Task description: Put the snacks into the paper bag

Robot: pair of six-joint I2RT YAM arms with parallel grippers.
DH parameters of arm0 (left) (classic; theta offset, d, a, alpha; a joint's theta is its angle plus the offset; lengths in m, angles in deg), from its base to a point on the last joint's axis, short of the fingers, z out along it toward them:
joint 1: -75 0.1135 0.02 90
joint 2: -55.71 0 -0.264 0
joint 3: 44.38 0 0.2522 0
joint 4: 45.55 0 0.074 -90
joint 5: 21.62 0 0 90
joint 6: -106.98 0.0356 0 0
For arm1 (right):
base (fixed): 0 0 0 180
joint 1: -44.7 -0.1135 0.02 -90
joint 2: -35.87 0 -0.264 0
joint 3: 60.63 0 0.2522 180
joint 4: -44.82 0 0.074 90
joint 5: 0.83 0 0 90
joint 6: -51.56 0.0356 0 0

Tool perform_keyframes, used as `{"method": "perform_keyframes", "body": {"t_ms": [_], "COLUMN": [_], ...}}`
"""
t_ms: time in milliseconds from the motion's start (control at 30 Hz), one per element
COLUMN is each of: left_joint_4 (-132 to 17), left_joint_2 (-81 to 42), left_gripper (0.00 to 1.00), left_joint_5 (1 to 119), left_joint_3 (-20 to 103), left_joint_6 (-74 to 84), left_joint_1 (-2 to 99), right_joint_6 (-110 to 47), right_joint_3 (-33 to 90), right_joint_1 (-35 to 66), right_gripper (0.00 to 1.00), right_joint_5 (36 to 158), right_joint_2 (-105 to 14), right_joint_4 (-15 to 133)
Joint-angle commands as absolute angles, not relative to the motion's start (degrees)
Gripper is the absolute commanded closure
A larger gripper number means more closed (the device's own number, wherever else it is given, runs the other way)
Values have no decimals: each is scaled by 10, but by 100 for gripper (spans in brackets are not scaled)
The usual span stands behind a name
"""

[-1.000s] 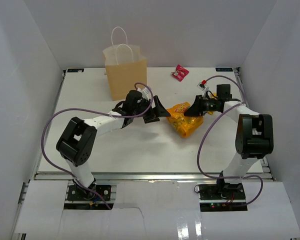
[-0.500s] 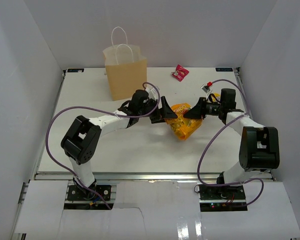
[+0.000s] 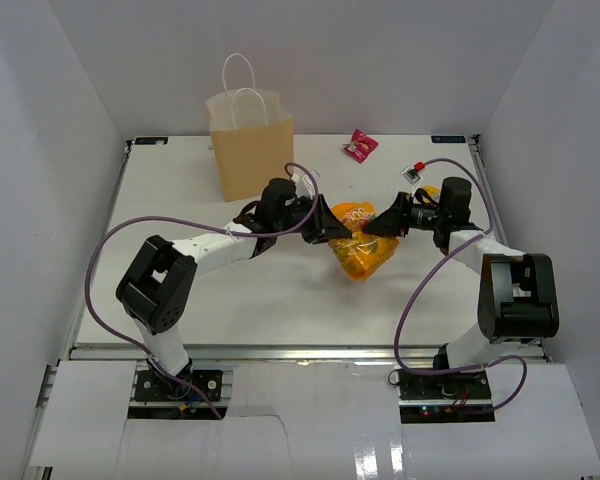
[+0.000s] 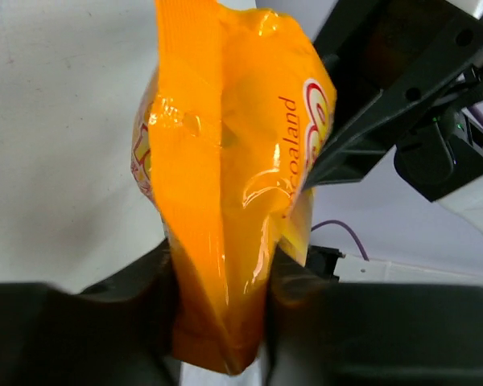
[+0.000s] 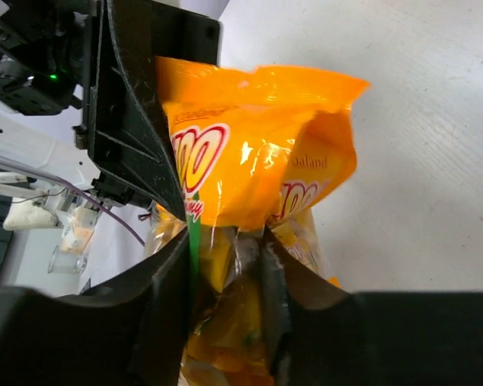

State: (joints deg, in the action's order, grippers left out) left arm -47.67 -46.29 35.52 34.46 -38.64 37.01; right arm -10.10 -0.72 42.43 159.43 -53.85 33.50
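Left claw [image 3: 325, 228] is narrowed onto one edge of the orange bag [image 3: 360, 250], film squeezed btwn its jaws. Right claw [image 3: 380, 224] pinches the opposite edge, so the snack spans the two over the bench [image 3: 280, 290]. Paper bag [image 3: 252, 155] stands back-left of the left claw, mouth up. Left arm's much nearer, so I'd guess it carries, w/ the right letting go.
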Motion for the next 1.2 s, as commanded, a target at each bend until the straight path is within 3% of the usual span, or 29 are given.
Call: {"method": "perform_keyframes", "body": {"t_ms": [0,33,100,167,200,333,533,600,867,1167], "left_joint_4": [-464,-471,-516,-586,-621,-710,-700,-683,-657,-504], "left_joint_2": [-409,-404,-388,-372,-366,-335,-313,-322,-456,-504], "left_gripper": [69,72,76,76,77,77,78,82,84,89], "left_joint_5": [355,359,378,409,421,453,386,354,312,357], "left_joint_3": [341,342,356,396,412,483,578,616,885,932], "left_joint_6": [-366,-358,-317,-272,-220,-109,-3,23,37,48], "left_joint_1": [365,369,377,384,393,440,562,598,645,672], "right_joint_6": [-105,-132,-234,-291,-342,-436,-525,-541,-605,-632], "right_joint_3": [19,28,68,114,131,214,246,234,171,150], "right_joint_1": [416,416,417,420,431,479,519,519,520,522], "right_gripper": [59,47,34,28,19,6,5,5,5,5], "right_joint_5": [1639,1640,1636,1627,1620,1610,1624,1616,1601,1597], "right_joint_2": [-512,-511,-506,-503,-502,-504,-506,-498,-469,-459], "right_joint_4": [329,359,473,560,584,668,734,747,796,818]}}
